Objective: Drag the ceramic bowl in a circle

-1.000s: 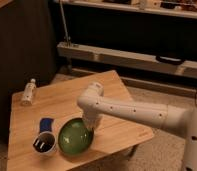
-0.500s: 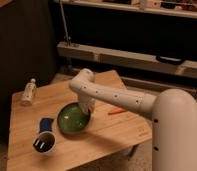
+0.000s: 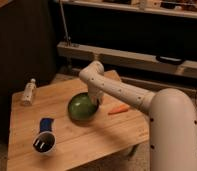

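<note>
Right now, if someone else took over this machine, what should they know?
End effector: shut, at the right rim of the ceramic bowl, apparently gripping it.
Bowl: near the middle of the wooden table.
Done: bowl gripped.
Left: drag it round the circle, then release; how much is already traced cannot be told.
Watch the orange carrot-shaped item just right of the bowl.

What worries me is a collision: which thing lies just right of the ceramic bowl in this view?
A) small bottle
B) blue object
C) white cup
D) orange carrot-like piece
D: the orange carrot-like piece lies just right of the ceramic bowl, beside the gripper at the bowl's right rim.
</note>
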Controlling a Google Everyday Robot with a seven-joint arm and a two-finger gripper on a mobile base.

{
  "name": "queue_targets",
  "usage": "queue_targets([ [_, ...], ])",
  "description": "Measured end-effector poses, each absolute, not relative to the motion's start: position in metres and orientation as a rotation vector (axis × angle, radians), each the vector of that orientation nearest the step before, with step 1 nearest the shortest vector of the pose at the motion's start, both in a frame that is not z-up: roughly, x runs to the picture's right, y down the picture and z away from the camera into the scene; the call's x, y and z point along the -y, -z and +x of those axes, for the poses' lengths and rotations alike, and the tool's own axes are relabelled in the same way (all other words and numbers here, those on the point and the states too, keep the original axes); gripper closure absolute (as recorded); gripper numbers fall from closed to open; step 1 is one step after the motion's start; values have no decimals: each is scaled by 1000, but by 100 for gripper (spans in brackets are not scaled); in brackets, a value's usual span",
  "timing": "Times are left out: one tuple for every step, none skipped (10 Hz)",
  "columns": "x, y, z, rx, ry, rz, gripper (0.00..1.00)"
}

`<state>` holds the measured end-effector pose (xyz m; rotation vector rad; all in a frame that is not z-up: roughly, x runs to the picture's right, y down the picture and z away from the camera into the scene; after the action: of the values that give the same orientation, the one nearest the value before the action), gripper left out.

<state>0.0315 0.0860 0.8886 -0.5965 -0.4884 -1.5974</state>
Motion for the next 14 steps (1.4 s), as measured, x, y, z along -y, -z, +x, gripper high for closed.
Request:
queue_targets([
  [-91,-886,45,491,1575,-586,100],
  [-92,-882,54,489,1560,-572,100],
  [-96,-877,63,491,1546,-557,100],
  [-105,-866,82,500,1526,-536,100],
  [-113,-854,98,512,1519,-509,100],
  [-125,-842,113,532,1513,-489,100],
  [-150,-816,136,568,1504,-446,100],
  [-167,-797,142,595,1506,-416,100],
  [-182,-783,144,612,1512,-397,100],
  [-201,-762,142,633,1528,-370,100],
  [-207,-755,139,647,1541,-356,100],
  [-211,-750,133,662,1560,-342,100],
  [-215,-744,116,687,1591,-319,100],
  [-218,-743,102,704,1608,-309,100],
])
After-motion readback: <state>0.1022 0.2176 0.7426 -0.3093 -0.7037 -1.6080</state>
